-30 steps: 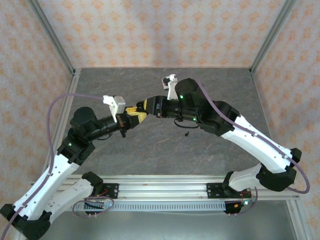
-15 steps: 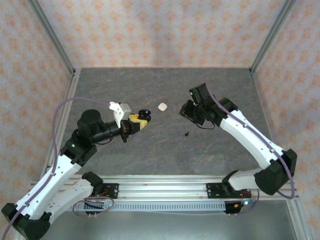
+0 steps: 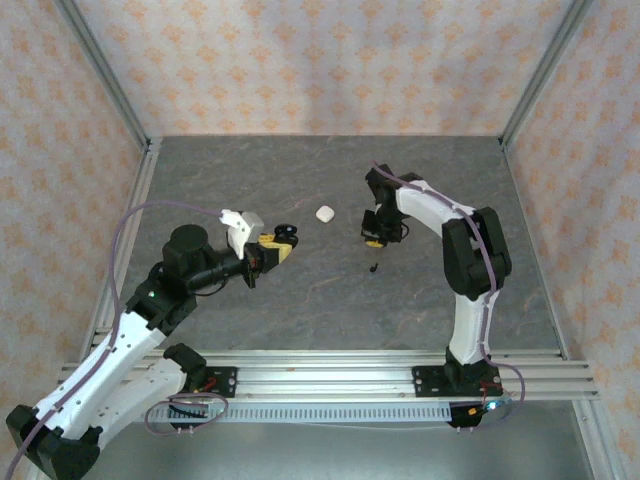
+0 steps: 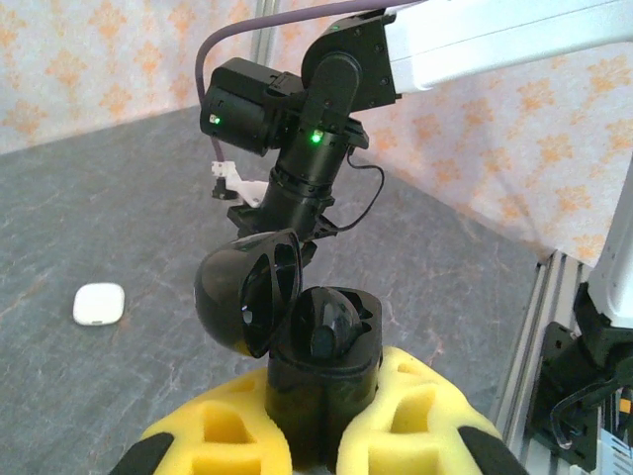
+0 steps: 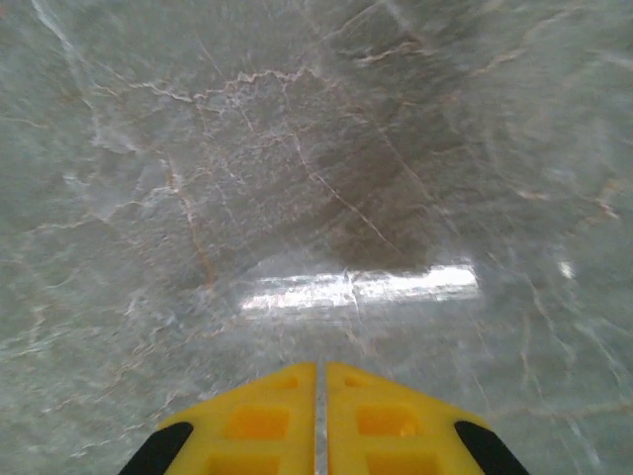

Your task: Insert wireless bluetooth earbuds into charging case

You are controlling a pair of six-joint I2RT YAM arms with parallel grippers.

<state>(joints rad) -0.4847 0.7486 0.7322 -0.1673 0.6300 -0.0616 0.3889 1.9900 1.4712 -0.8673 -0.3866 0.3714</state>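
Observation:
My left gripper [image 3: 272, 246] is shut on an open black charging case [image 3: 285, 236], held above the table left of centre. In the left wrist view the case [image 4: 324, 364] stands upright between the yellow fingers [image 4: 415, 416]. Its lid [image 4: 245, 295] is swung to the left, and one black earbud [image 4: 331, 332] sits in the body. Another black earbud [image 3: 373, 267] lies loose on the table. My right gripper [image 3: 372, 239] points down just behind that earbud, shut and empty. In the right wrist view its fingertips [image 5: 319, 368] meet over bare table.
A closed white case [image 3: 325, 213] lies on the grey marble table [image 3: 300, 300] between the two grippers, and it sits at the left of the left wrist view [image 4: 99, 304]. Aluminium frame posts and papered walls ring the table.
My right arm has pulled back from the left gripper and dropped toward the table by the loose black earbud, and its jaws have closed. My left arm has lowered slightly, still gripping the case.

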